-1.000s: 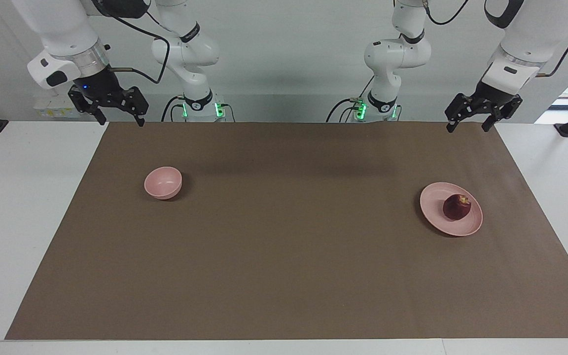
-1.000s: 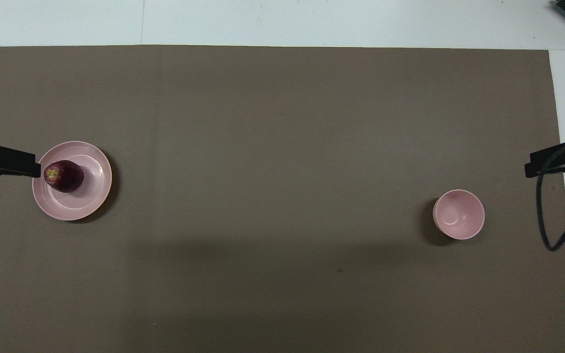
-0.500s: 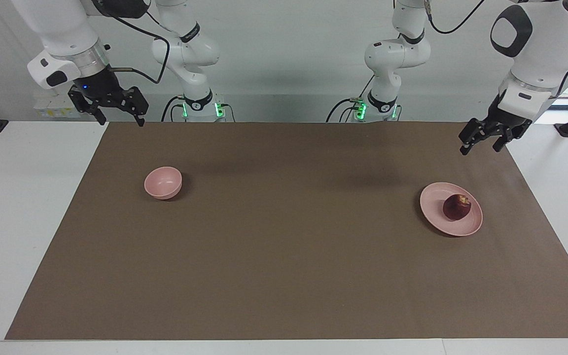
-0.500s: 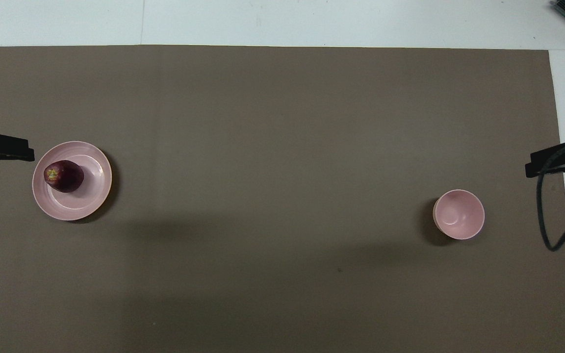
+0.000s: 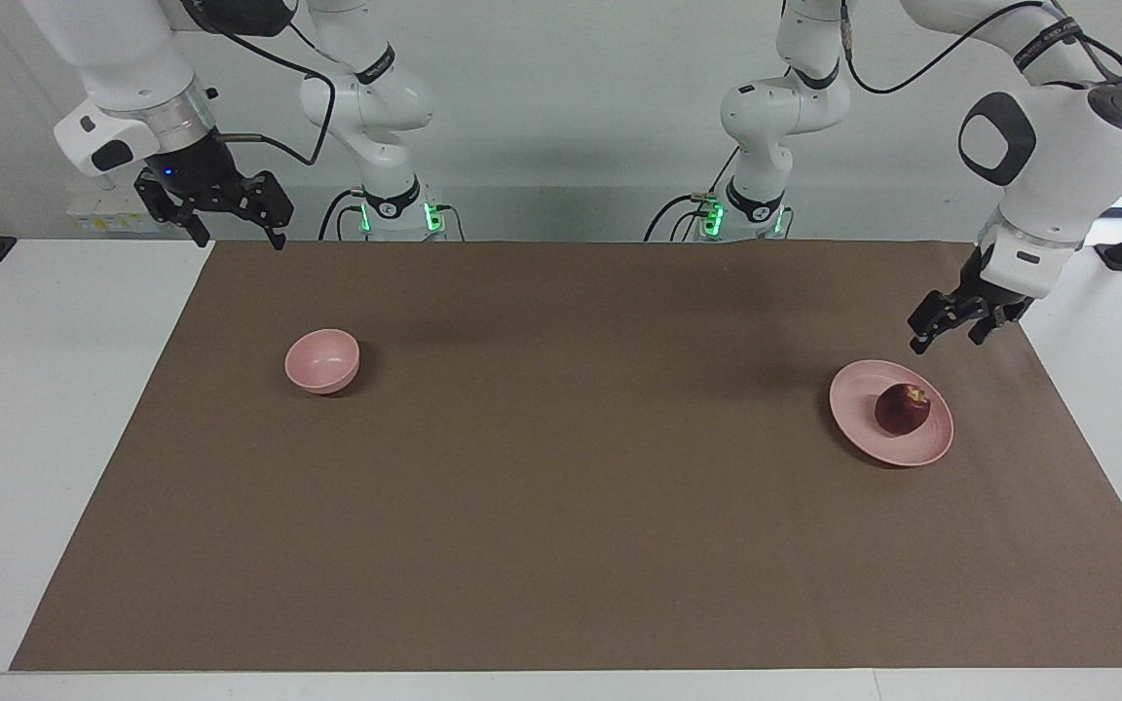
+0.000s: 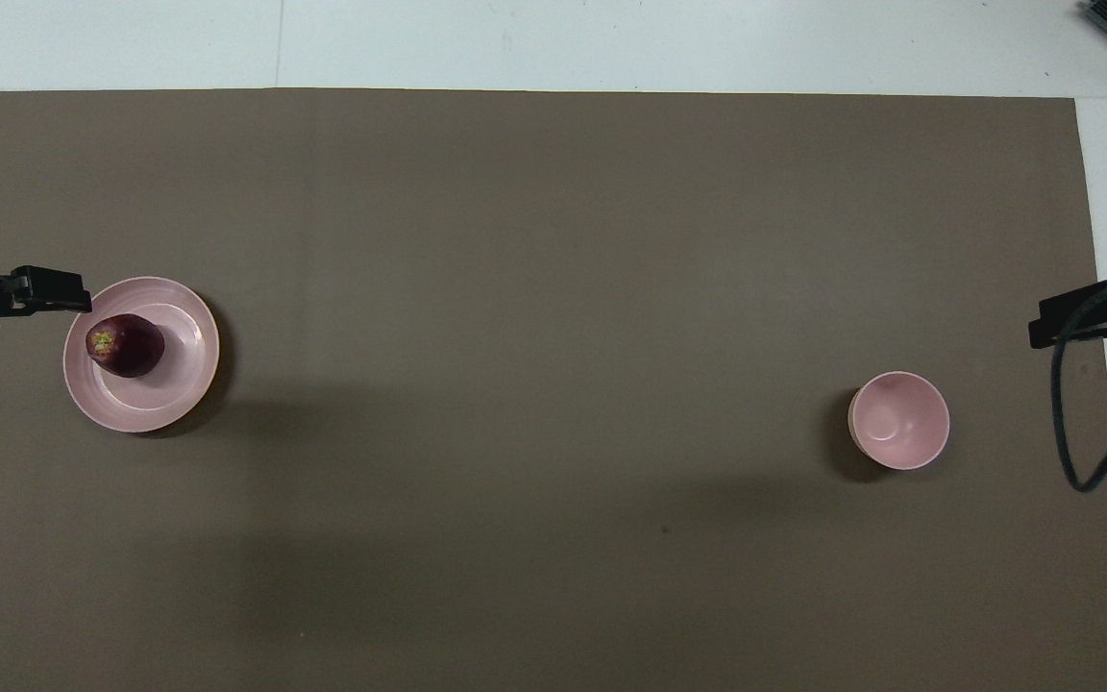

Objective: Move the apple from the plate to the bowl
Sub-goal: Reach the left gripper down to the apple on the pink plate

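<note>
**Apple on the plate, both grippers up in the air**

Apple (image 5: pixel 903 409) sits on the pink plate (image 5: pixel 858 409) at the left arm's end of the brown mat (image 5: pixel 561 506). It is dark red, with a yellowish patch by the stem that shows best from overhead (image 6: pixel 125 345). It lies off the plate's middle, on the part of the plate (image 6: pixel 184 365) closest to the left arm's end of the table.

The bowl (image 5: pixel 322 361) stands upright at the right arm's end of the mat, well apart from the plate, with nothing inside it. From overhead its pale pink inside (image 6: pixel 898 420) is bare.

The left gripper (image 5: pixel 946 326) hangs in the air over the mat, close to the plate's rim on the left arm's end side and above it. It touches neither plate nor apple. Its fingers point downward, stand wide apart and hold nothing. In the overhead view its dark tip (image 6: pixel 49 291) shows just beside the plate's edge.

The right gripper (image 5: pixel 235 222) waits high up near the mat's side edge at its own end, about midway along it. Its fingers are spread wide and hold nothing. A black cable (image 6: pixel 1077 413) loops down from it in the overhead view.

The mat covers most of the white table (image 5: pixel 55 409).
</note>
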You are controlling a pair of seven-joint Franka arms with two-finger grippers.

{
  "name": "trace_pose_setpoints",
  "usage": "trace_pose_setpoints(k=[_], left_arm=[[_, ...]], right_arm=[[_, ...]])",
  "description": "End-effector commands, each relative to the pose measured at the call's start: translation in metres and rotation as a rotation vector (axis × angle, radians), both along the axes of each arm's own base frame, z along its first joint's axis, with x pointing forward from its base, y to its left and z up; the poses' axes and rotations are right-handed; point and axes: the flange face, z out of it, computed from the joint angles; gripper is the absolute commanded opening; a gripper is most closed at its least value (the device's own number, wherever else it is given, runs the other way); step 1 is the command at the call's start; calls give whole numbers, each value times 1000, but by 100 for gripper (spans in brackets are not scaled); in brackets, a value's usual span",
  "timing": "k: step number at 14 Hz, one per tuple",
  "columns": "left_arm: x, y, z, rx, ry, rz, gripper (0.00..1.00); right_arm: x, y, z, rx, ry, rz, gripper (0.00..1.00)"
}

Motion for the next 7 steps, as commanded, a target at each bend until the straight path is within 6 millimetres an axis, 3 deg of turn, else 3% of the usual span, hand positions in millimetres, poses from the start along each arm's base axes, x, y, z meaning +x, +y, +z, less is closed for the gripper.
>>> trace_pose_setpoints(k=[1,3,7], left_arm=[[4,11,-35,-6,2,19,100],[13,13,-76,-10,11,31,100],[4,12,-131,-10,-6,41,100]], right_arm=[[-7,-1,1,-3,9,-3,100],[-8,-1,1,-3,10,-3,100],[-8,-1,-1,-2,12,0,100]])
